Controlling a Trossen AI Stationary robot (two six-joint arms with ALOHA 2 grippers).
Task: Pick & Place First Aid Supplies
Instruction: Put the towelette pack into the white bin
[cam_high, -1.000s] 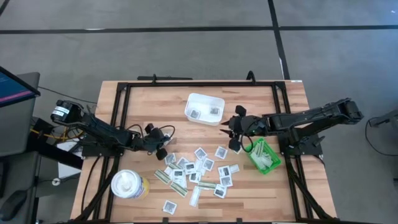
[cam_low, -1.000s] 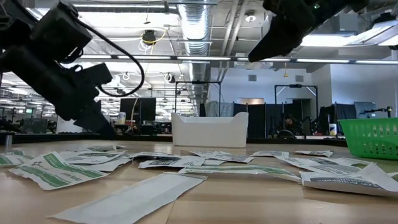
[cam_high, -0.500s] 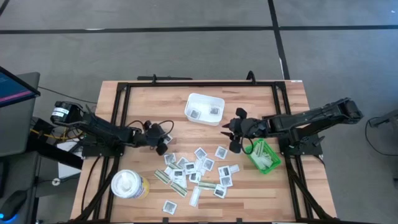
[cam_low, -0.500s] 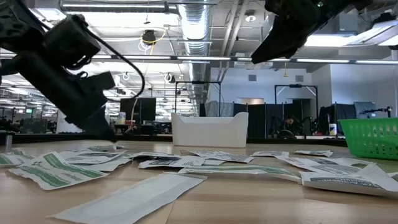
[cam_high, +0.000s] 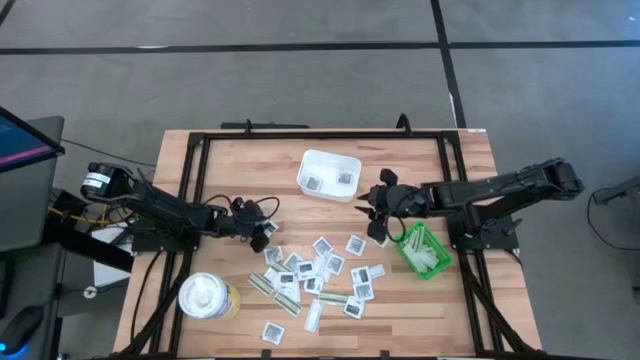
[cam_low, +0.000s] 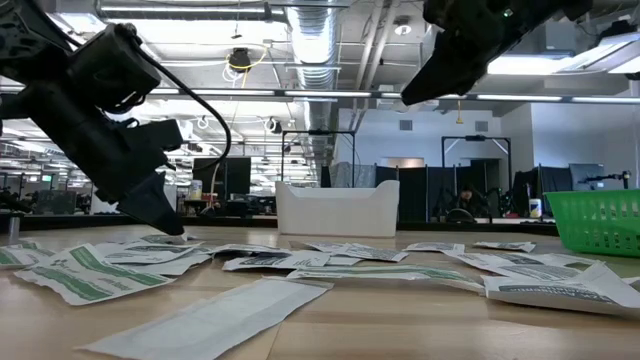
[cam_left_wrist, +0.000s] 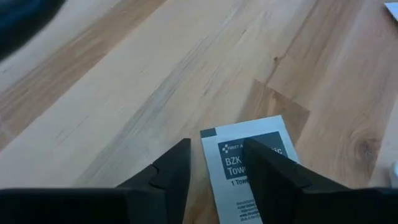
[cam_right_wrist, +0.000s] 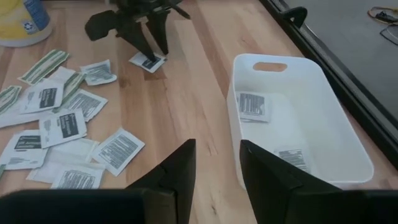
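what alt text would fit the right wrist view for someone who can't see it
Open right gripper hangs above the wooden table beside a white tray holding two packets. Farther off, the left gripper stands over a square packet, with more packets scattered nearby.

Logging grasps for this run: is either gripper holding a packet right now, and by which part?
Neither. The left gripper stands open over a square packet lying on the table; the right gripper hangs open and empty near the white tray.
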